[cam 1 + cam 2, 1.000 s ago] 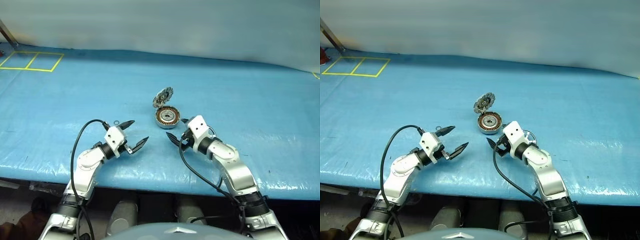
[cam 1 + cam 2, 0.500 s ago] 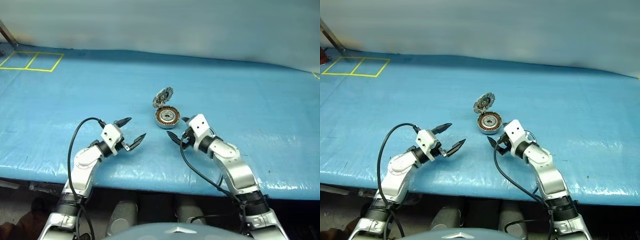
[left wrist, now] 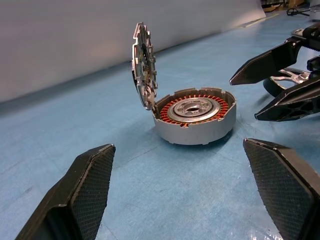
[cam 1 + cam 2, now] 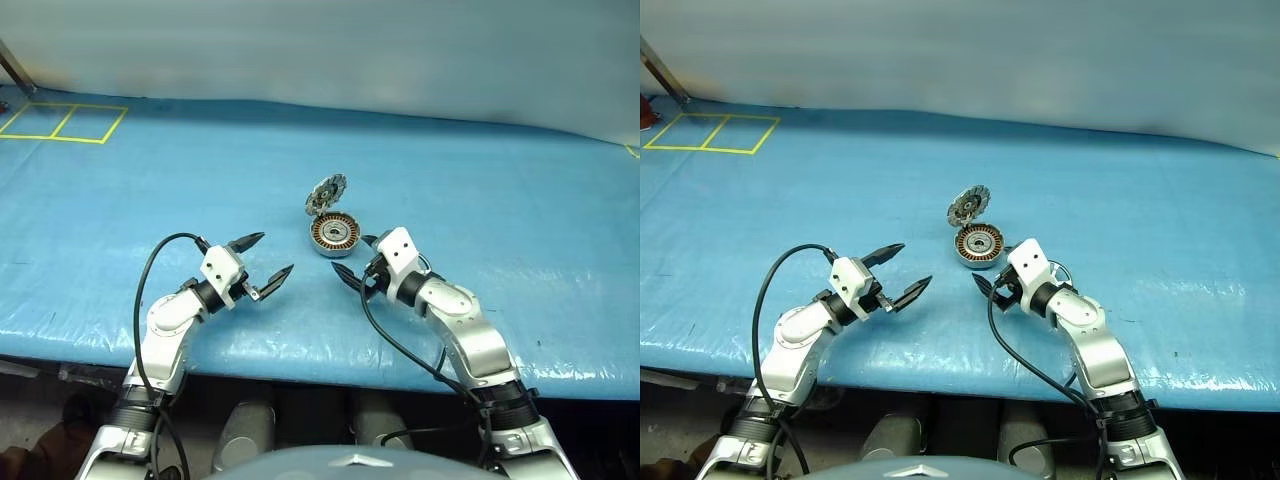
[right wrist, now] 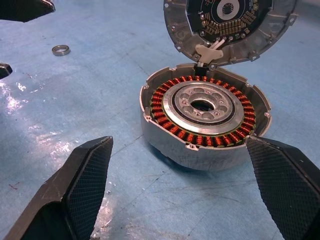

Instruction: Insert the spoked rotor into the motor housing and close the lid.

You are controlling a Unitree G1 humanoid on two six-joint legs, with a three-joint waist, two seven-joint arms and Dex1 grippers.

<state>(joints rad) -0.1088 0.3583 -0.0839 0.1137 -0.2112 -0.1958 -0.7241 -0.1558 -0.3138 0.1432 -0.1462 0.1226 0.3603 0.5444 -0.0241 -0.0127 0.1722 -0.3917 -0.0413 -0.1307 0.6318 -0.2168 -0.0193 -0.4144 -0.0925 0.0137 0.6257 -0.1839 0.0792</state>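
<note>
The housing sits open, lid upright, rotor not yet inside; both grippers hover wide, empty.

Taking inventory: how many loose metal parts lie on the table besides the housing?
2: the thin ring near the left hand; the spoked rotor by the right hand, partly hidden.

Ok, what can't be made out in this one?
- spoked rotor: left wrist view, mostly hidden behind the right gripper; its spokes can't be counted.
- lid: right wrist view, top cut off by the picture's edge; left wrist view, seen edge-on.
- small ring: head views, too small to tell.
</note>
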